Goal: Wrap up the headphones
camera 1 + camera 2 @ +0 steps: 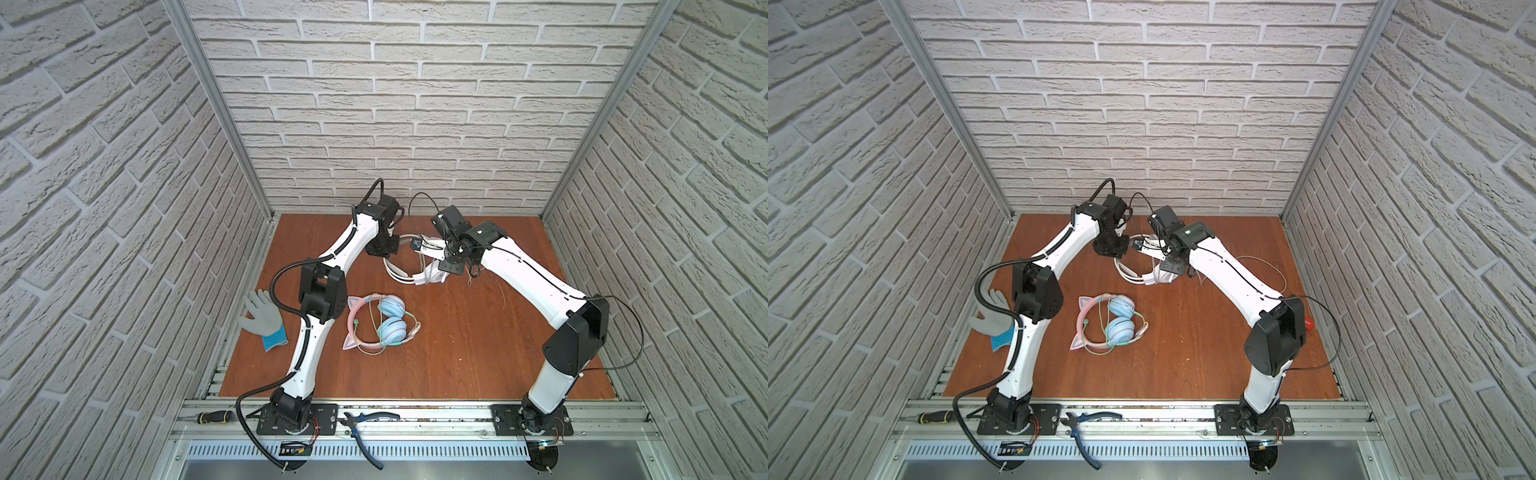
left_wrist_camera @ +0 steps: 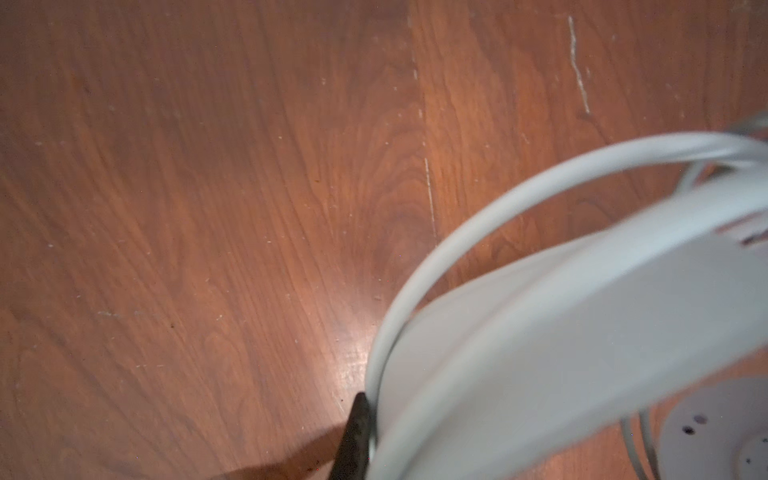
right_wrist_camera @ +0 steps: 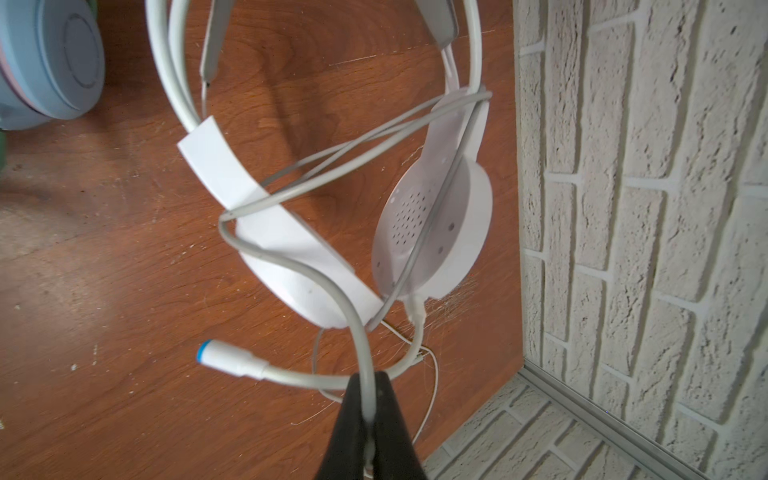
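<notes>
The white headphones (image 1: 402,277) are held between the two claws near the back of the desk (image 1: 478,353). The left claw (image 1: 382,248) is pressed together on the headband end. In the left wrist view one dark finger (image 2: 354,432) lies against the thin white hoop where it meets the broad band, and the other finger is hidden behind that band. From this claw the band curves away towards the right claw.

The right claw (image 3: 370,388) is pinched tight on the white cable (image 3: 291,266), which runs up between its two black fingers. Just beyond those fingertips sit the two white ear cups, the perforated one (image 3: 428,232) on the wall side. The cable loops across the band and over that cup in several turns. A blue-tipped white end piece (image 3: 224,355) juts out sideways just beside the fingertips.

The pink cat-ear headphones (image 1: 354,328) lie flat on the desk, well apart from both claws and nearer the arm bases. Their light-blue cups (image 1: 390,318) are side by side, and their greenish cable (image 1: 409,328) is gathered around them. One blue cup shows at the edge of the right wrist view, beyond the white band.
</notes>
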Tool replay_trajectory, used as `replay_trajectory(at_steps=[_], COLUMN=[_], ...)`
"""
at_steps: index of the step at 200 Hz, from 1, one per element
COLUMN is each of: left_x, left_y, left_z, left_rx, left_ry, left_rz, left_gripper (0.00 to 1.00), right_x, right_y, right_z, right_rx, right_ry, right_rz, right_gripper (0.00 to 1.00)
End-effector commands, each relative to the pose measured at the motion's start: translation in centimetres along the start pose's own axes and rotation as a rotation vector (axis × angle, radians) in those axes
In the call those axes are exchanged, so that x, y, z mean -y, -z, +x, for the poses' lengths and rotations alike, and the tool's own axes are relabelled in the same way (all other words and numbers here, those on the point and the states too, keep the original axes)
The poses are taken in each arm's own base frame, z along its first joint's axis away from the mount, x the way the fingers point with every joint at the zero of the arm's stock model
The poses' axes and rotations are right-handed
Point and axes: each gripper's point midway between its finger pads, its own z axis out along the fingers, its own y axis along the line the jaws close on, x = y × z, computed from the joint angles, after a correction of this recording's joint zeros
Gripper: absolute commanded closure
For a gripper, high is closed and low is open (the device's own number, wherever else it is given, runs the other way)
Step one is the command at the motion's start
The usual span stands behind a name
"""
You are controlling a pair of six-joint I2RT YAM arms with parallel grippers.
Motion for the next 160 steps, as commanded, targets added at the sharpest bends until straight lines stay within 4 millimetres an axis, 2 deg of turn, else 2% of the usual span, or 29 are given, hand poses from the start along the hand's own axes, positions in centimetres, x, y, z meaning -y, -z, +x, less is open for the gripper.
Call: replay_trajectory(at_steps=[1,56,95,160], left_x=[1.9,2.5,3.2,4.2], left_y=[1.1,1.8,2.2,3.1], left_z=[0.0,0.4,0.7,1.0], left_rx=[0.003,-0.002,-0.001,0.018], left_ry=[-0.062,-0.111,-0.166,-0.239], left_rz=[0.065,0.082,0.095,0.095], left_gripper=[1.00,1.00,1.00,1.00], right_x=[2.0,4.1,4.6,5.1], right_y=[0.5,-0.7,-1.4,-3.2], right_z=[-1.6,-2.7,-3.4,-2.5], right_rx=[0.058,0.080,0.124,0.119], right_ry=[0.016,0.017,0.016,-0.065], right_rz=[0.096,0.209,0.229,0.180], right_gripper=[0.92,0.90,0.89,0.86])
